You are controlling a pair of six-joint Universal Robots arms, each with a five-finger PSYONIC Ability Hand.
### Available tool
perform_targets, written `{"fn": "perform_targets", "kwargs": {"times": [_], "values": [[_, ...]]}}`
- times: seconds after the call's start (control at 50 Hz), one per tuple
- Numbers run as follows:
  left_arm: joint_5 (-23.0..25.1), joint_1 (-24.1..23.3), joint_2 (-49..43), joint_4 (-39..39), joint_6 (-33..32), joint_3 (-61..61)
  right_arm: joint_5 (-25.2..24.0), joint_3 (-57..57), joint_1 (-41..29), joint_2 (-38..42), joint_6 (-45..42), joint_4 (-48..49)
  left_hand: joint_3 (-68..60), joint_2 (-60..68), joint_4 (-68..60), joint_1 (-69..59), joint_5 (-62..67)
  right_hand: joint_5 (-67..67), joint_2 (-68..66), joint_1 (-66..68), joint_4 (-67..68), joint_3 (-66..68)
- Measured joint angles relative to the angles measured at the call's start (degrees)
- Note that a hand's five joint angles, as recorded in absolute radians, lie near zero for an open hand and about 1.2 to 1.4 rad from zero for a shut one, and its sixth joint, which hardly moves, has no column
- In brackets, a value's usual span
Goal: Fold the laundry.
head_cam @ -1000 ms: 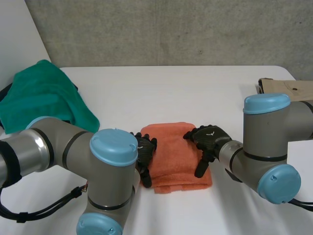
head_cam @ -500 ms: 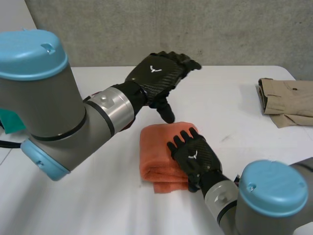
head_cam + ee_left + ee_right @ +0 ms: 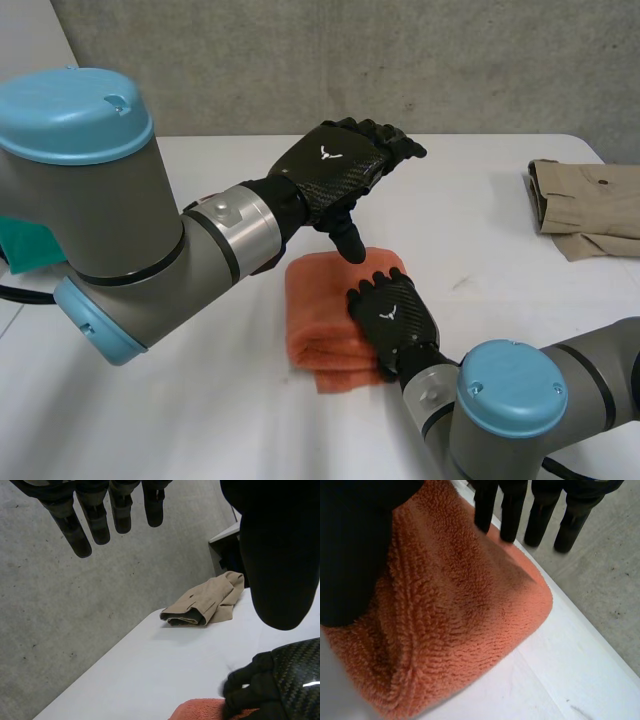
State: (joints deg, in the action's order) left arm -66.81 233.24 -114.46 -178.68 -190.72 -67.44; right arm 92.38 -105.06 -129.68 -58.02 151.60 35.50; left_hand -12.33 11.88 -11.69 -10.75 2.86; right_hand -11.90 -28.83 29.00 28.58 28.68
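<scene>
The orange towel [image 3: 325, 310] is being grasped by the closing right hand [image 3: 392, 318], likely to pick it up; the spread left hand [image 3: 335, 170] is held clear.

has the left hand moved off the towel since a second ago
Yes: the left hand has gone from the orange towel's left edge up to above its far edge.

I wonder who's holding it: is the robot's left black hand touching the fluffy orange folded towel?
Apart. The left wrist view shows the black left hand in the air, with white table between its thumb and the fluffy orange folded towel.
</scene>
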Motion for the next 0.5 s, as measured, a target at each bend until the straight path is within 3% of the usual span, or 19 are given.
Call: {"fn": "perform_targets", "kwargs": {"times": [0.04,0.08,0.12,0.3,0.5], "values": [[0.00,0.01,0.02,0.00,0.00,0.01,-0.54,0.31,0.03,0.19,0.04,0.76,0.00,0.00,0.00,0.00,0.00,-13.23,-20.85,17.59,18.91,19.06],[0.00,0.01,0.04,-0.01,0.01,0.02,-1.35,0.53,0.08,0.27,0.08,1.71,0.00,0.00,0.00,0.00,0.00,-29.10,-34.22,27.08,33.67,33.57],[0.01,0.02,0.08,-0.01,0.02,0.03,-2.39,0.84,0.23,0.32,0.10,2.86,0.00,0.00,0.00,0.00,0.00,-36.36,-36.84,28.35,38.29,36.91],[-0.08,0.27,0.75,0.00,0.07,0.49,-5.21,6.00,3.77,0.04,1.79,5.53,0.00,0.00,0.00,0.00,0.00,-37.58,-36.84,28.35,39.63,36.95],[-0.24,1.36,2.95,-0.05,0.12,2.37,-5.80,21.34,16.93,-2.19,8.48,3.95,0.00,0.00,0.00,0.00,0.00,-38.15,-36.84,28.35,40.04,36.95]]}}
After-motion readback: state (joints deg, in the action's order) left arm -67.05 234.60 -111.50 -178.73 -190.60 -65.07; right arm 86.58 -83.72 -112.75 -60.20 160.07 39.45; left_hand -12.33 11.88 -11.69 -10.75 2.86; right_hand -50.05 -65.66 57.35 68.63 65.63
